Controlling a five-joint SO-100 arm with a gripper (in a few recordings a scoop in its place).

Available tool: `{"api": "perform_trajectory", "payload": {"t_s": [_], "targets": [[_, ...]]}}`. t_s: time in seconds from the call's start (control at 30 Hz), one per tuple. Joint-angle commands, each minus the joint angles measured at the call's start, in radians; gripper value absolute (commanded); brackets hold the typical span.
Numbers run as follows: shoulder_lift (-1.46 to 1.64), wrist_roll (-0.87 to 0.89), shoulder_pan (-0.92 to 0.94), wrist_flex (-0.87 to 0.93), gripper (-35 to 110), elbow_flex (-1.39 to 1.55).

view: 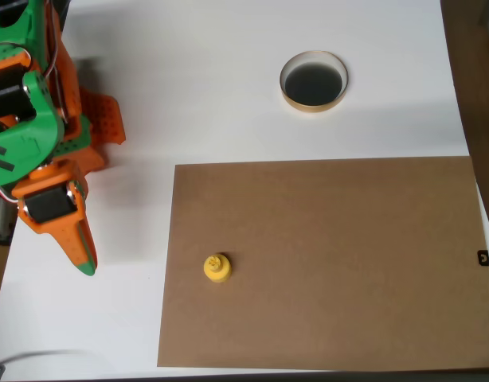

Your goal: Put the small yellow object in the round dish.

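Observation:
The small yellow object (217, 268) stands on the brown board (348, 263), near the board's lower left, a round base with a narrower knob on top. The round dish (314, 81) sits on the white table beyond the board's far edge, pale gold rim around a dark inside, with nothing in it. My orange and green gripper (84, 259) is at the left over the white table, well left of the yellow object and apart from it. Its fingers lie together in a single point with nothing between them.
The arm's green and orange body (37, 103) fills the upper left corner. The white table (189, 72) ends at a dark edge on the right (475, 79). A small black mark (483, 257) sits at the board's right edge.

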Motion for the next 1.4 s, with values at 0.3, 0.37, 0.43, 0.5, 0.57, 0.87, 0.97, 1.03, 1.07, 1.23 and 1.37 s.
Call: {"api": "perform_trajectory", "payload": {"t_s": [0.3, 0.37, 0.43, 0.5, 0.57, 0.87, 0.97, 1.03, 1.07, 1.23, 1.37], "targets": [[0.026, 0.034, 0.041, -0.012, 8, -0.126], [0.025, -0.025, 0.025, -0.017, 11, -0.137], [0.025, -0.046, 0.006, -0.028, 12, -0.143], [0.023, -0.046, -0.015, -0.032, 13, -0.150], [0.023, -0.043, -0.032, -0.035, 15, -0.163], [-0.245, -0.026, 0.003, -0.110, 18, -0.319], [-0.423, -0.011, 0.015, -0.137, 19, -0.425], [-0.517, -0.008, 0.015, -0.140, 19, -0.491], [-0.560, -0.008, 0.014, -0.141, 20, -0.522], [-0.699, -0.012, -0.003, -0.120, 24, -0.635], [-0.773, -0.031, -0.032, -0.098, 27, -0.695]]}}
